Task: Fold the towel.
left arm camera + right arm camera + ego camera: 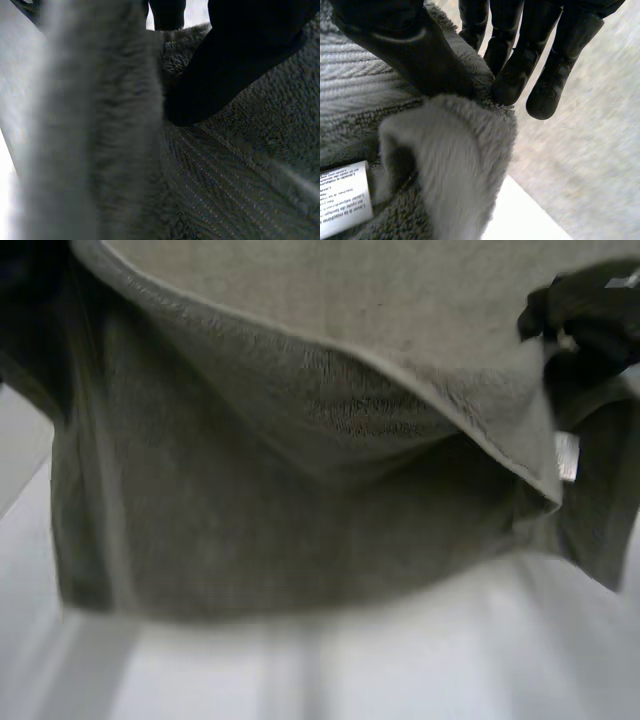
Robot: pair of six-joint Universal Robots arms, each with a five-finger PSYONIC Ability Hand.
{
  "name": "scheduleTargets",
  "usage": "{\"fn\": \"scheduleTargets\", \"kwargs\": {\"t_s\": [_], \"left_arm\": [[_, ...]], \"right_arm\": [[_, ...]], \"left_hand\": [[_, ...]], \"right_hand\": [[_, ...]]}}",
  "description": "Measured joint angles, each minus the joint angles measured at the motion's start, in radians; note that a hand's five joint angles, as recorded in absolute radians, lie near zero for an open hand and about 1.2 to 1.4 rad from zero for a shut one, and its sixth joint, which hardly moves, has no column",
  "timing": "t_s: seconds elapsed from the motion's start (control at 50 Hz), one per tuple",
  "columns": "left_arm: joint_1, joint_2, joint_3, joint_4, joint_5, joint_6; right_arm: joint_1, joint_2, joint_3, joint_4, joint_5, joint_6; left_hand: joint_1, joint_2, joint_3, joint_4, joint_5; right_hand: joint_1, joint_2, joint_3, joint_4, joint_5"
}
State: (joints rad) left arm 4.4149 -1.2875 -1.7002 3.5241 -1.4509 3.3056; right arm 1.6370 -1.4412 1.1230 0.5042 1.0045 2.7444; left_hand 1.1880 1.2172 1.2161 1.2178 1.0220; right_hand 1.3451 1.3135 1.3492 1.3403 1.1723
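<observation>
A grey towel (300, 440) hangs lifted close in front of the head view, its top edge folded over toward me and its lower edge just above the white table (350, 670). My right hand (590, 315) holds it at the upper right corner. In the right wrist view that hand (520, 65) pinches the towel (460, 150) edge between thumb and fingers, close to a white label (342, 200). In the left wrist view my left hand (240, 55) has its thumb pressed into the towel (240, 165), with a bunched fold gripped beside it.
The white label (567, 455) hangs at the towel's right edge below my right hand. Bare white table (530, 220) lies under the towel and runs to the front.
</observation>
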Motion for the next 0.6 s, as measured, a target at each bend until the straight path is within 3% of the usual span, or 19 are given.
{"fn": "scheduleTargets", "kwargs": {"t_s": [0.2,0.32,0.42,0.48,0.6], "left_arm": [[0.016,-0.445,0.115,-0.034,-0.004,0.004],[0.012,-0.625,0.330,-0.080,-0.012,0.000],[0.015,-0.622,0.458,-0.040,-0.027,-0.028],[0.024,-0.567,0.469,0.037,-0.053,-0.074],[0.038,-0.475,0.360,0.143,-0.080,-0.158]], "right_arm": [[0.099,0.335,-0.085,-0.002,0.085,-0.038],[0.141,0.423,-0.179,-0.214,0.228,0.040],[0.159,0.336,-0.109,-0.564,0.313,0.216],[0.156,0.250,-0.040,-0.717,0.323,0.315],[0.119,0.191,0.011,-0.693,0.240,0.406]], "left_hand": [[0.000,0.000,0.000,0.000,0.003],[0.000,0.000,0.000,0.000,0.003],[0.000,0.000,0.000,0.000,0.003],[0.000,0.000,0.000,0.000,0.003],[0.000,0.000,0.000,0.000,0.004]], "right_hand": [[0.000,0.000,0.000,0.000,0.000],[0.000,0.000,0.000,0.000,0.000],[0.000,0.000,0.000,0.000,0.000],[0.000,0.000,0.000,0.000,0.000],[0.000,0.000,0.000,0.000,0.000]]}}
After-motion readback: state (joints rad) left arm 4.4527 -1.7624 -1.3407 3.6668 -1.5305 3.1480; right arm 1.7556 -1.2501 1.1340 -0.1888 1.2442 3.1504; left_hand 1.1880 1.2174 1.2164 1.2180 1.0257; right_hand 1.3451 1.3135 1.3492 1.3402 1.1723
